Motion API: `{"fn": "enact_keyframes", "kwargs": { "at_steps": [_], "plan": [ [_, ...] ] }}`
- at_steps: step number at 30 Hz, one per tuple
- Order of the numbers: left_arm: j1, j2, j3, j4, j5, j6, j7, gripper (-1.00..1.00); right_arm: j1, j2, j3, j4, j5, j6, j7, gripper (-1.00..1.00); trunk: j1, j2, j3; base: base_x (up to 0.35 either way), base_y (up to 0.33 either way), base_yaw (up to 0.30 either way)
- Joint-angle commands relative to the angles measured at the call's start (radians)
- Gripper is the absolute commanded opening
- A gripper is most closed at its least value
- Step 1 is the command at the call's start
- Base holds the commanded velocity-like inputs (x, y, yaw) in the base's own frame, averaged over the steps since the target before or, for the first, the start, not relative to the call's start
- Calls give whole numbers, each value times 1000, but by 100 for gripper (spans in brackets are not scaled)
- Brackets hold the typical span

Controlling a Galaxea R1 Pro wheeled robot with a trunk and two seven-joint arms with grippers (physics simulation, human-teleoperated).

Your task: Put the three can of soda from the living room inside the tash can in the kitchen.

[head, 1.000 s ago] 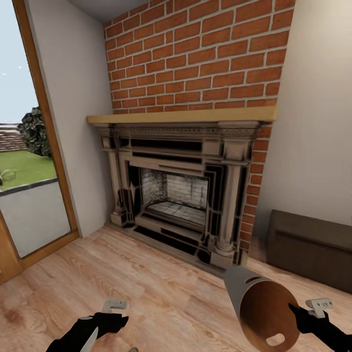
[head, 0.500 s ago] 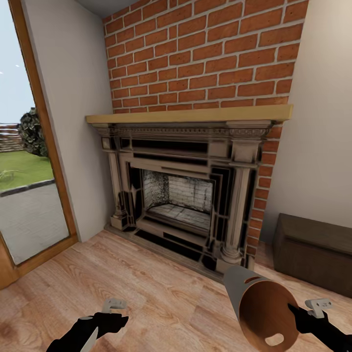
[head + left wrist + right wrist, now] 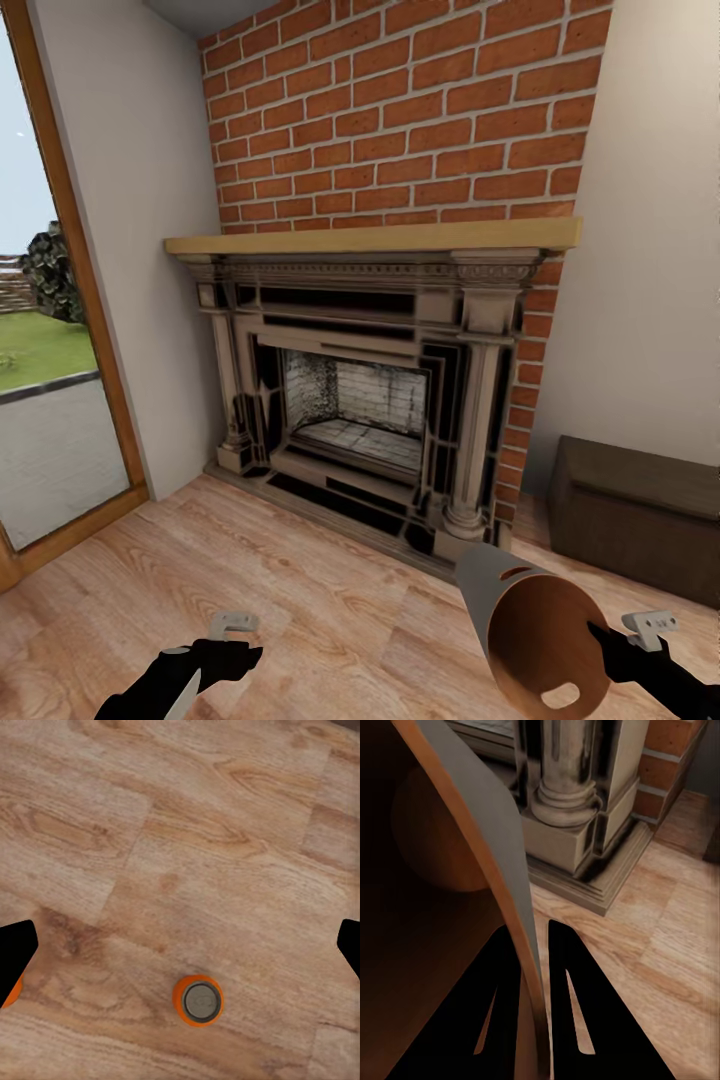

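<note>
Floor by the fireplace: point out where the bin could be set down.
Bare planks lie between the fireplace hearth and the left gripper, running left to the glass door. It is tighter on the right: the bin, pinched by the right gripper, hangs near the column base and the dark chest. An orange can stands on the floor under the left gripper.

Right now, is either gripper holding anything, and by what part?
The right gripper holds the bin by its rim, one finger inside the wall and one outside. The left gripper is open and empty above an orange can.
</note>
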Motion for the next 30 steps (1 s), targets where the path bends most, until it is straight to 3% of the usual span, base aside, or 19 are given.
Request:
{"fn": "enact_keyframes", "kwargs": {
  "at_steps": [1, 17, 25, 30],
  "plan": [
    [0, 0, 0, 0, 0, 0, 0, 100, -1, 0, -1, -2, -12, 1, 5, -100, 0, 0, 0, 0, -13, -12],
    [0, 0, 0, 0, 0, -9, 0, 100, -1, 0, -1, 0, -12, 0, 5, -100, 0, 0, 0, 2, -2, -2],
    [0, -1, 0, 0, 0, -12, 0, 100, -1, 0, -1, 0, -11, 0, 5, -100, 0, 0, 0, 133, 0, 0],
    [0, -2, 0, 1, -1, -5, 1, 100, -1, 0, -1, 0, -12, 0, 5, -100, -19, 35, 16, 36, 0, 0]
  ]
}}
